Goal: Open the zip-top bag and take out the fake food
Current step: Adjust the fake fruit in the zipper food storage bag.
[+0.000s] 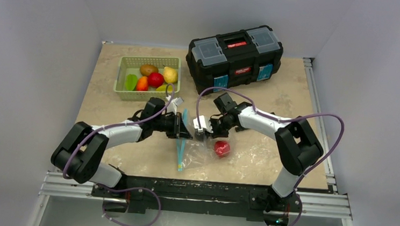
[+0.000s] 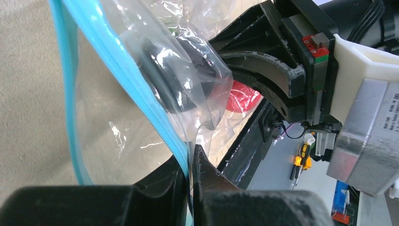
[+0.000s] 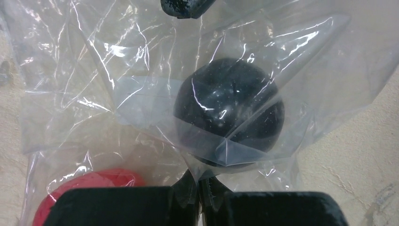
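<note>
The clear zip-top bag [image 1: 205, 155] lies on the table between my arms, its teal zip strip [image 2: 117, 61] raised on edge. My left gripper [image 2: 192, 162] is shut on that strip. My right gripper [image 3: 203, 188] is shut on a fold of the bag's clear film, close beside the left gripper [image 1: 184, 129]. A red piece of fake food [image 1: 222, 148] sits inside the bag, just below the right gripper [image 1: 202, 128]. A dark round object [image 3: 229, 113] also shows through the plastic, right ahead of the right fingers; I cannot tell what it is.
A green basket [image 1: 122, 82] at the back left holds several pieces of fake food. A black toolbox [image 1: 234, 56] stands at the back, right of centre. The table's front rail runs close below the bag.
</note>
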`<action>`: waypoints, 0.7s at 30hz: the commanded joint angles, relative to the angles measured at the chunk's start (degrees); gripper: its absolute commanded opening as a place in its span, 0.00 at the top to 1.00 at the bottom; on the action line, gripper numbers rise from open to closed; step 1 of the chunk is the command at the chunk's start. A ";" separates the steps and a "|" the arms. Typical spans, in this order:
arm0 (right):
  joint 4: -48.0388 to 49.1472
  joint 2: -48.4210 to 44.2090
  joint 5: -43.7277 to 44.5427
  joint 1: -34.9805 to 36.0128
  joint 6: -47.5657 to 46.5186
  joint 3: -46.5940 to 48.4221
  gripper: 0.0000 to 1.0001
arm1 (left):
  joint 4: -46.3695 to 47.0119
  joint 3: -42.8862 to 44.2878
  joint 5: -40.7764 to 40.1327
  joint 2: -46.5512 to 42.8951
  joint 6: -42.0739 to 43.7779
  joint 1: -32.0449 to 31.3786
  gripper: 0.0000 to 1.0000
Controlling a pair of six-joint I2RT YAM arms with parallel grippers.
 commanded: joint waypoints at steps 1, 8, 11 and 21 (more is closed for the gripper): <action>-2.72 -0.16 -6.44 0.45 -0.15 2.47 1.00 | 0.47 2.22 0.30 0.66 2.12 0.24 0.95; -4.13 -4.09 -5.29 -0.49 -0.92 3.54 0.52 | -0.63 1.64 0.10 0.94 3.22 0.22 0.95; -4.54 -5.87 -5.00 -0.85 -1.73 3.89 0.37 | -0.93 1.83 0.03 0.85 3.44 0.22 0.95; -1.74 -0.17 -0.96 0.70 1.80 6.27 0.22 | -0.46 3.09 1.52 2.17 3.12 0.13 0.95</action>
